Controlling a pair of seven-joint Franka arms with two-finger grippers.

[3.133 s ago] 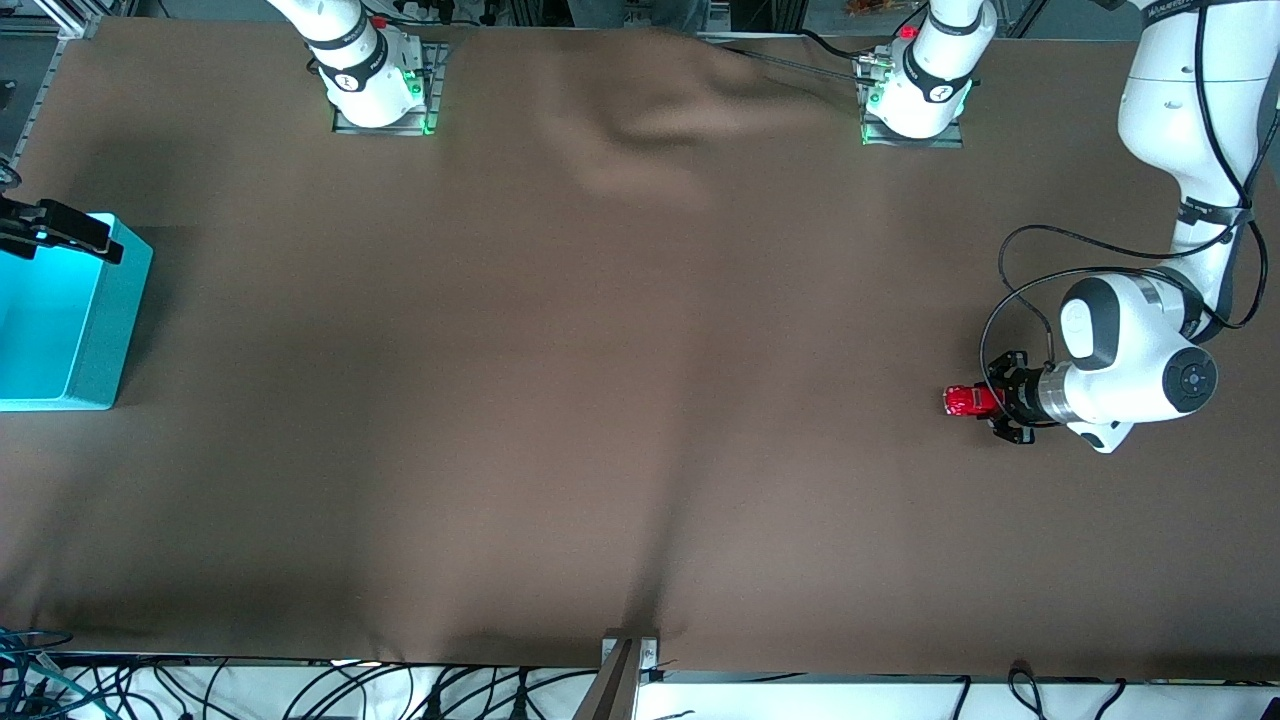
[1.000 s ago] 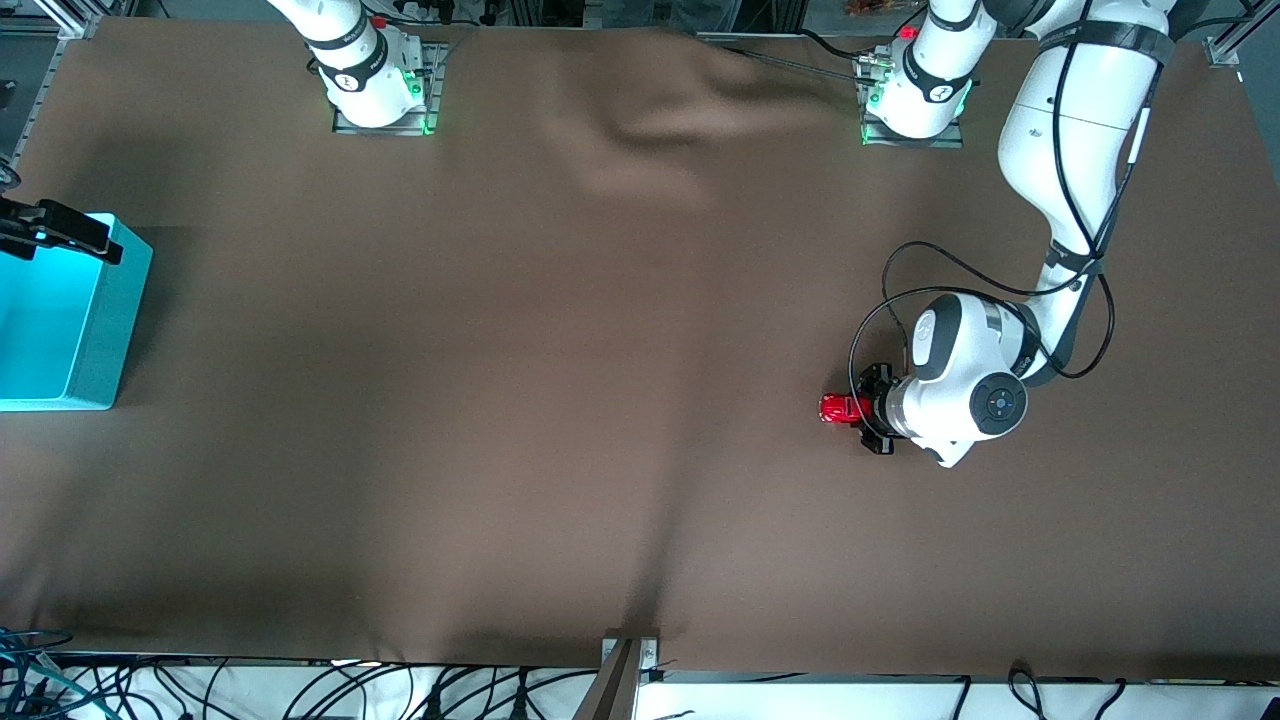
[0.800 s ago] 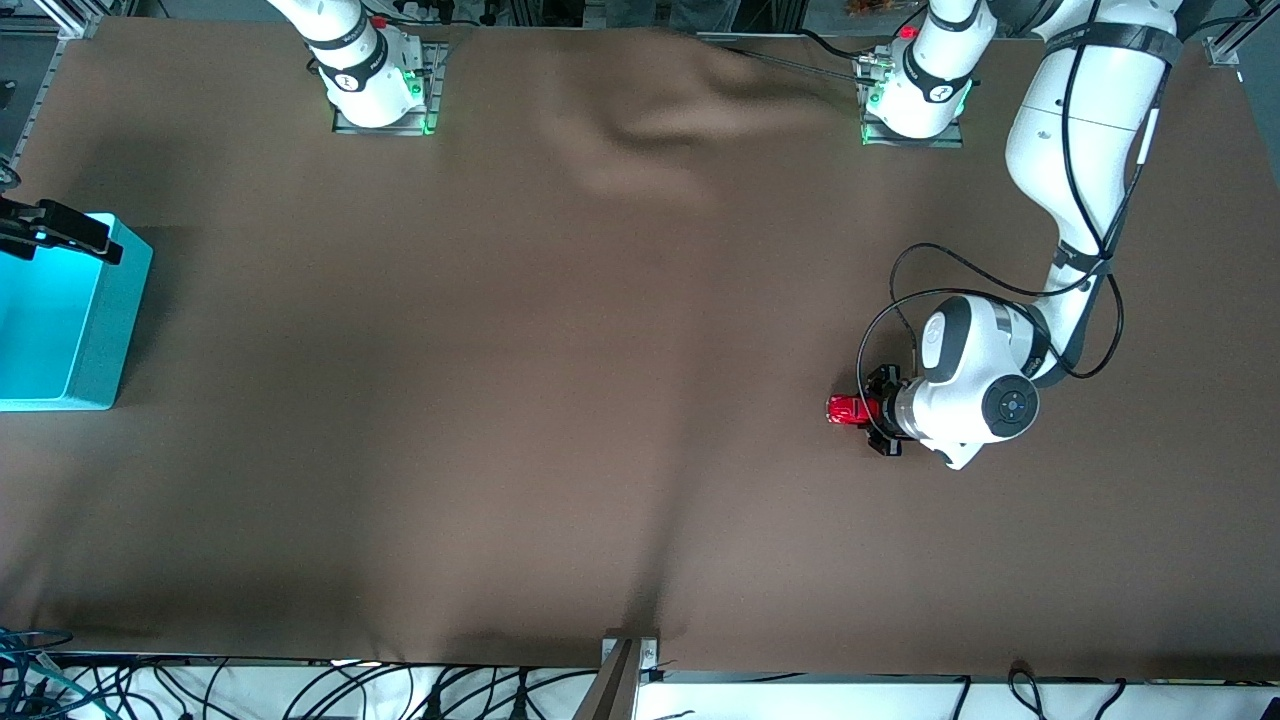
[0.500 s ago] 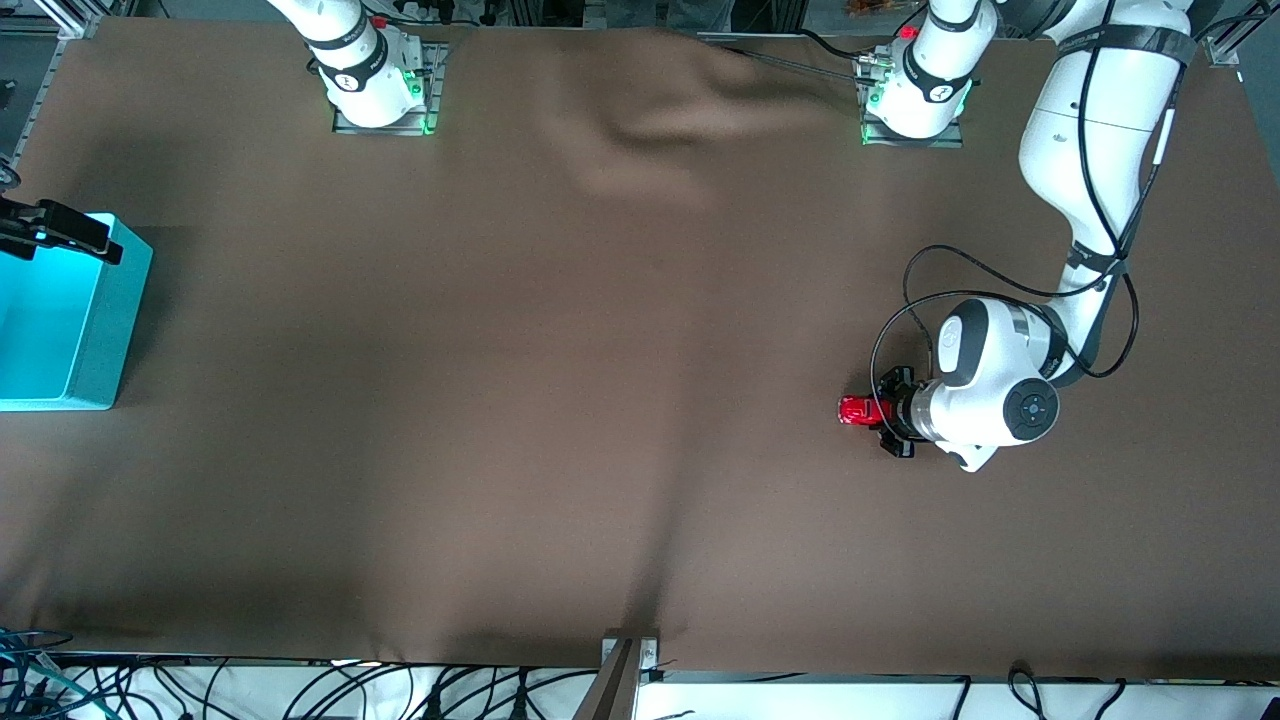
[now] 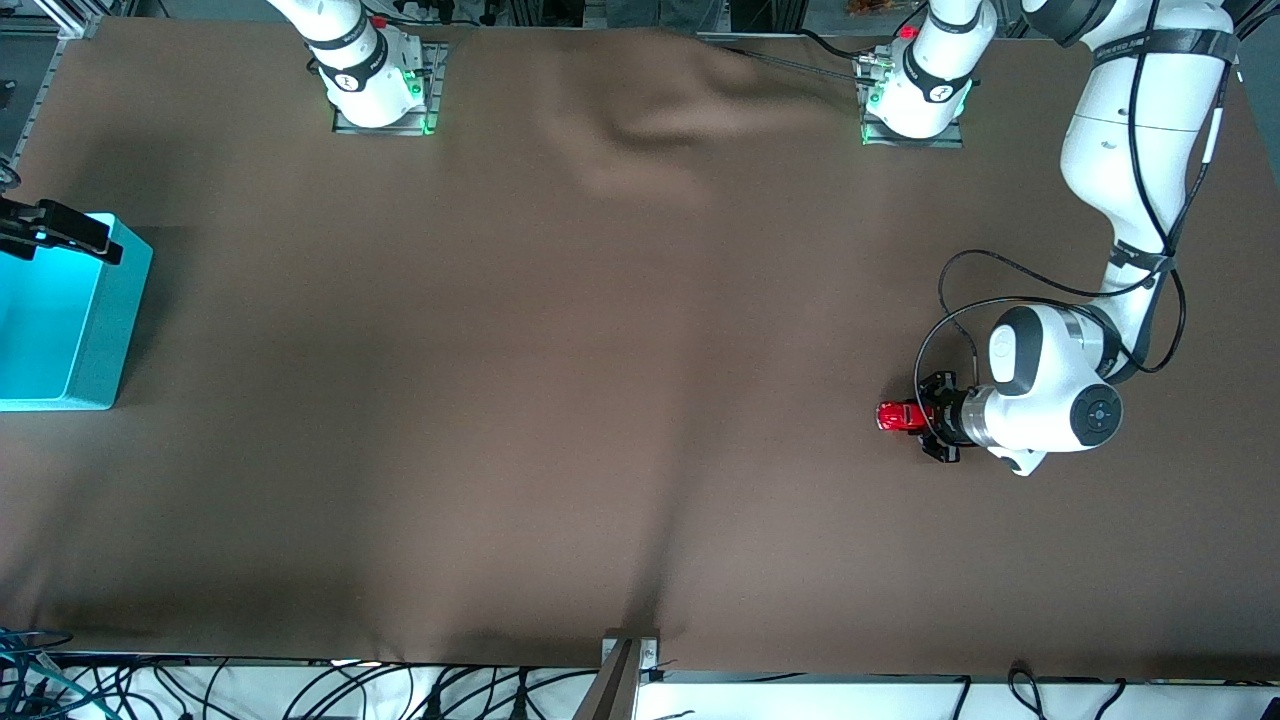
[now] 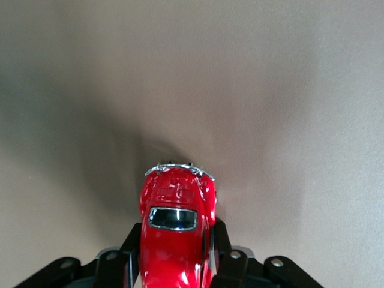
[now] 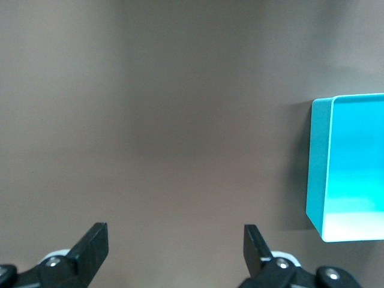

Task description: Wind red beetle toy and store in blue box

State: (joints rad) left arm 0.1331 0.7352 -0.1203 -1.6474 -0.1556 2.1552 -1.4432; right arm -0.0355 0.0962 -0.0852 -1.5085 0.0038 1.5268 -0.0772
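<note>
The red beetle toy (image 5: 896, 416) sits low on the brown cloth toward the left arm's end of the table. My left gripper (image 5: 917, 418) is shut on its sides, with the arm lying nearly level. In the left wrist view the toy (image 6: 176, 210) sticks out from between the black fingers (image 6: 137, 239), dark window up. The blue box (image 5: 103, 330) stands at the right arm's end, its inside bright cyan. My right gripper (image 5: 62, 238) waits beside the box, open and empty. The right wrist view shows its gripper (image 7: 176, 240) over bare cloth, the box (image 7: 317, 174) off to one side.
Brown cloth (image 5: 560, 380) covers the whole table, with a raised fold (image 5: 660, 130) between the two arm bases. Cables (image 5: 300, 690) and a metal bracket (image 5: 628, 650) lie along the table edge nearest the front camera.
The left gripper has dragged the toy along the cloth back toward the left arm's end of the table, after first carrying it toward the middle. The right arm has not moved.
</note>
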